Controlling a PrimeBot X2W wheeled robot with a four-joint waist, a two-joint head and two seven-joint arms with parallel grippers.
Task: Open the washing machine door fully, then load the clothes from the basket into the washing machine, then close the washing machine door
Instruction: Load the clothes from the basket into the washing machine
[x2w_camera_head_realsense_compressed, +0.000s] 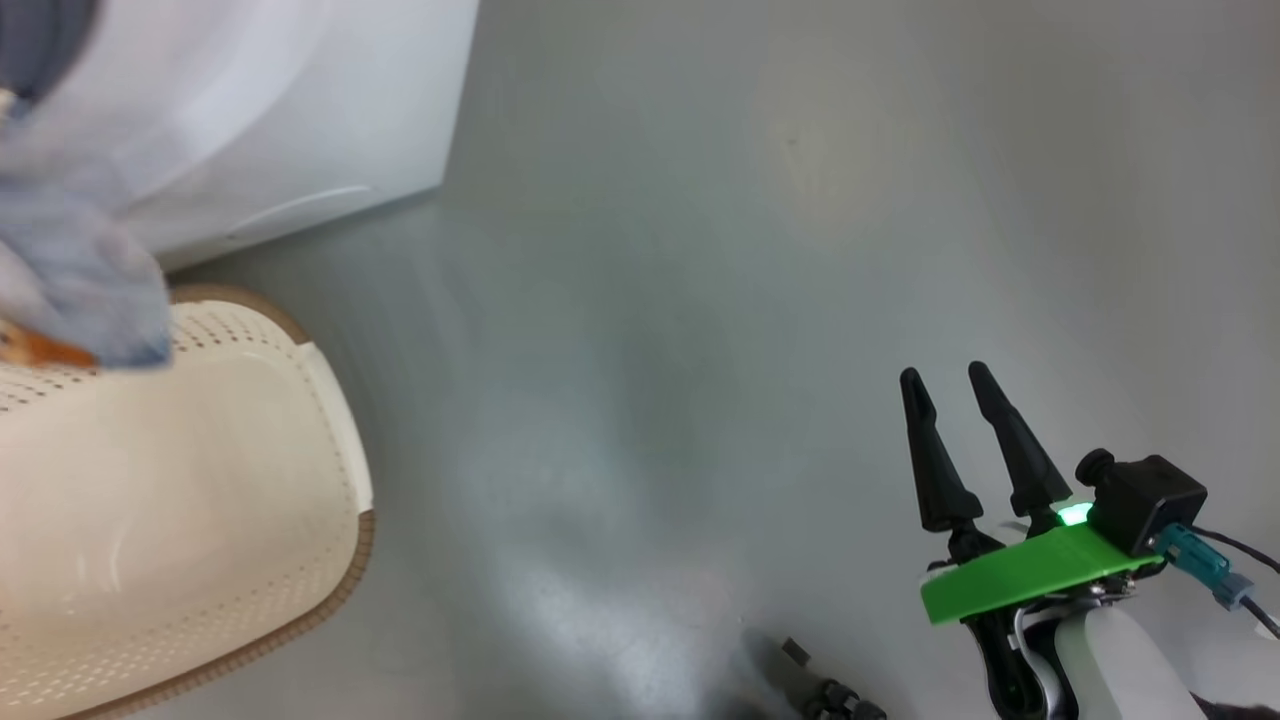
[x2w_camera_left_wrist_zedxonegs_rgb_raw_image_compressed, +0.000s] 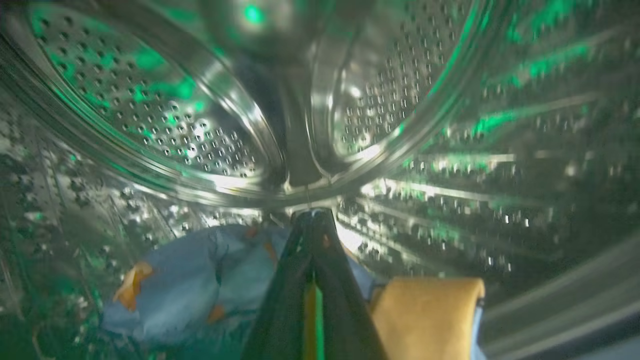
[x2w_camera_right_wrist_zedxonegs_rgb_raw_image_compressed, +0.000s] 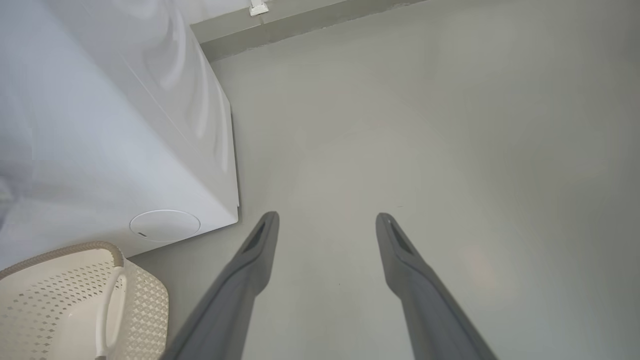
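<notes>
Left gripper (x2w_camera_left_wrist_zedxonegs_rgb_raw_image_compressed: 312, 220) pinching the clothes (x2w_camera_left_wrist_zedxonegs_rgb_raw_image_compressed: 190, 280) deep inside the drum (x2w_camera_left_wrist_zedxonegs_rgb_raw_image_compressed: 150, 115).
Its dark fingers are pressing tightly together on the light blue fabric, which is bunching on both sides of them over the perforated steel. The right gripper (x2w_camera_head_realsense_compressed: 944, 374) is hanging with jaws spread wide, holding nothing, above the grey floor (x2w_camera_head_realsense_compressed: 750, 250). It is well apart from the basket (x2w_camera_head_realsense_compressed: 200, 470), which is sitting just beside the washing machine (x2w_camera_head_realsense_compressed: 300, 120).

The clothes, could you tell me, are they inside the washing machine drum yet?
Partly in, at least: light blue clothes lie against the perforated steel drum beside the shut left end effector.
</notes>
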